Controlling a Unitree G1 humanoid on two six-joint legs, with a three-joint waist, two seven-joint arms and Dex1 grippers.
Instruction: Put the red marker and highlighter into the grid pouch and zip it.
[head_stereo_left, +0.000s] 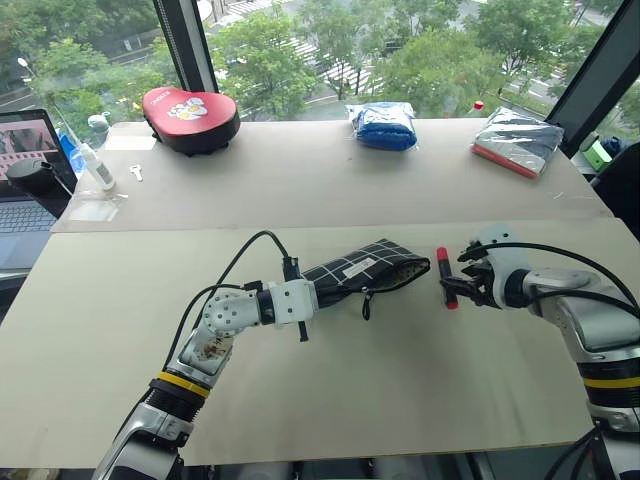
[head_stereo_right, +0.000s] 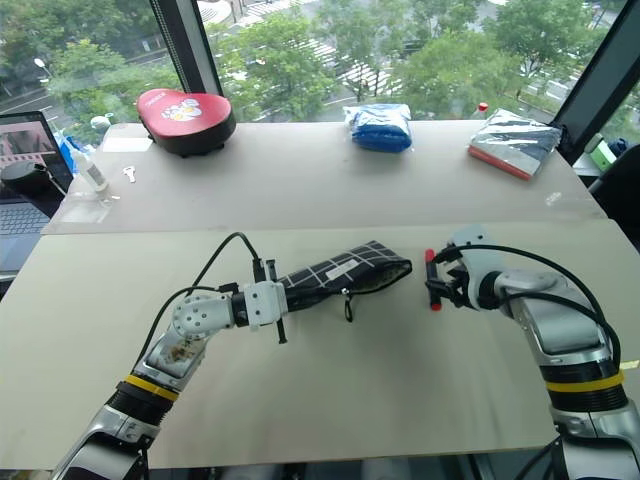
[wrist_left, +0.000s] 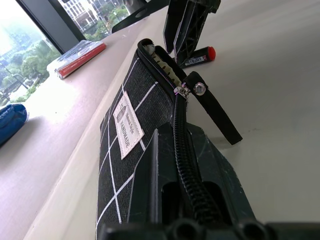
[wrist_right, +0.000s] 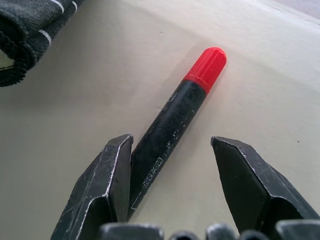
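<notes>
Left eye view: on the left, the left gripper has its fingers clamped on one grid pouch, mouth open toward the right. Just beside that mouth lies one red marker on the table, between the wide-spread fingers of the right gripper. To grip well, the fingers should centre on the barrel before closing.

One marker is counted, lying between the open jaws of the right gripper. One grid pouch is counted, clamped in the closed jaws of the left gripper. Beyond the jaws, one red cushion, one blue bundle, one silver packet and one laptop are counted.
</notes>
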